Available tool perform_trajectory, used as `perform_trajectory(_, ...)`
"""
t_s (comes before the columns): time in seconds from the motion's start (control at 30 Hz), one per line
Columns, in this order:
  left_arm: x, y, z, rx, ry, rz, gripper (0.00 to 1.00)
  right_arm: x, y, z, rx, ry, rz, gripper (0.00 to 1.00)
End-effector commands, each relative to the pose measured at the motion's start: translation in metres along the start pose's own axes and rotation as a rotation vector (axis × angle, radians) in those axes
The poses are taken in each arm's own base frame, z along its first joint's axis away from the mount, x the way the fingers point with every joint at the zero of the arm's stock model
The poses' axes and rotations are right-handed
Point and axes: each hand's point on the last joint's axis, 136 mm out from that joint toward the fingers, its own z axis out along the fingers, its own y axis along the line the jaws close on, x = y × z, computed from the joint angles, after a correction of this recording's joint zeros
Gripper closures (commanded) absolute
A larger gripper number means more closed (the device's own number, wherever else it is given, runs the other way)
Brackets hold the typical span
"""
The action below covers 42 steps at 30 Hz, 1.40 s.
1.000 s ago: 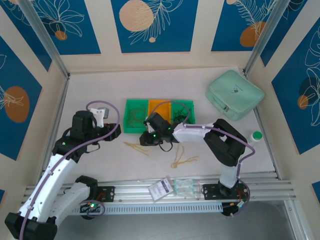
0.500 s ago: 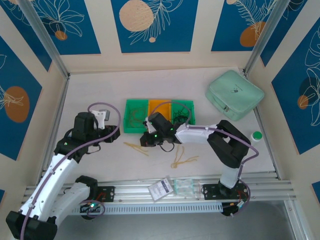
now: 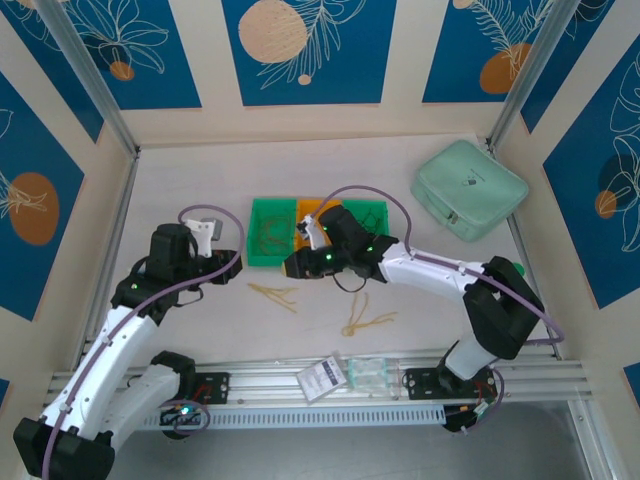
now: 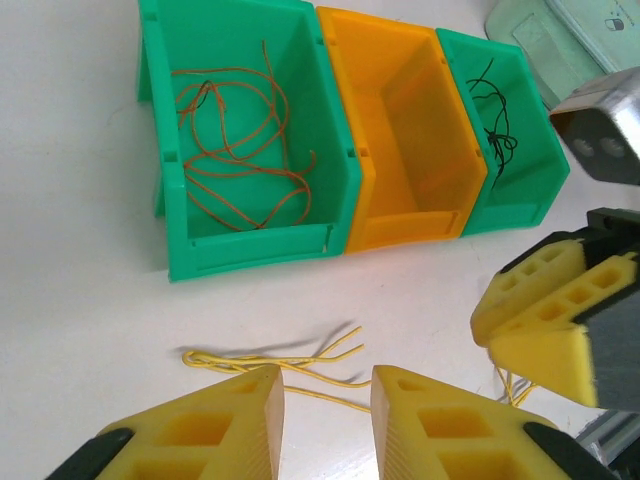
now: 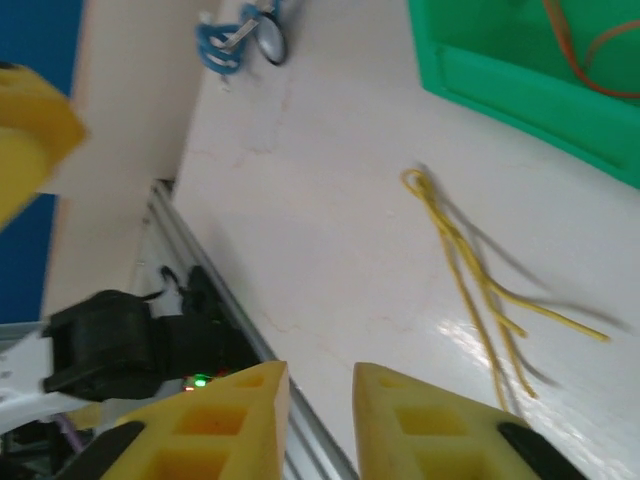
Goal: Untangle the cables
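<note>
Hovering well above the white table (image 4: 80, 300), the left pincer (image 4: 328, 385) shows its 2 yellow fingers parted by a narrow gap with nothing between them. Just ahead of the tips lies a loose bundle of thin pale yellow wires (image 4: 270, 358), flat on the surface, untouched by either arm. Across from it, the right pincer (image 5: 320, 380) is also slightly parted and empty, hanging above that same bundle from the far side. Beyond the wires, 3 plastic bins stand in a row. The left green bin (image 4: 250, 255) holds curled red-brown wires (image 4: 240, 150), the middle orange bin (image 4: 400, 225) looks bare, and the right green bin (image 4: 520, 205) holds a small knot of dark wires (image 4: 497, 125). Nearer the arm bases sits a second yellow cluster (image 3: 365, 322), well apart from the first. My read is that the job is well along: the red and dark cables look sorted, while the 2 yellow clumps are left to separate, likely bound for the orange bin.
</note>
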Motion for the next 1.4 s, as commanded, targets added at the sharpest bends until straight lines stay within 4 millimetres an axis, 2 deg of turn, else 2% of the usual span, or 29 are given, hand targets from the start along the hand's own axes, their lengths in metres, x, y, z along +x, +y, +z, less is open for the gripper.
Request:
perform_trajectory(0.0, -0.001, 0.001, 0.002, 0.012, -0.003, 0.008, 0.71, 0.022, -0.033, 0.014, 0.176, 0.083, 0.031, 0.71)
perform_trajectory(0.1, -0.002, 0.001, 0.001, 0.010, -0.005, 0.009, 0.71, 0.026, -0.045, 0.028, 0.261, 0.094, 0.037, 0.67)
perform_trajectory(0.23, -0.002, 0.001, 0.000, 0.003, -0.004, 0.013, 0.70, 0.024, -0.053, 0.041, 0.300, 0.100, 0.050, 0.66)
perform_trajectory(0.53, 0.000, 0.004, -0.002, -0.012, -0.004, 0.022, 0.70, 0.020, -0.069, 0.050, 0.336, 0.088, 0.073, 0.66)
perform_trajectory(0.87, 0.002, 0.006, -0.002, -0.024, -0.004, 0.027, 0.70, 0.025, -0.059, 0.066, 0.260, 0.126, 0.081, 0.70)
perform_trajectory(1.37, 0.005, 0.009, -0.004, -0.036, 0.000, 0.031, 0.70, 0.023, -0.052, 0.073, 0.207, 0.131, 0.082, 0.80)
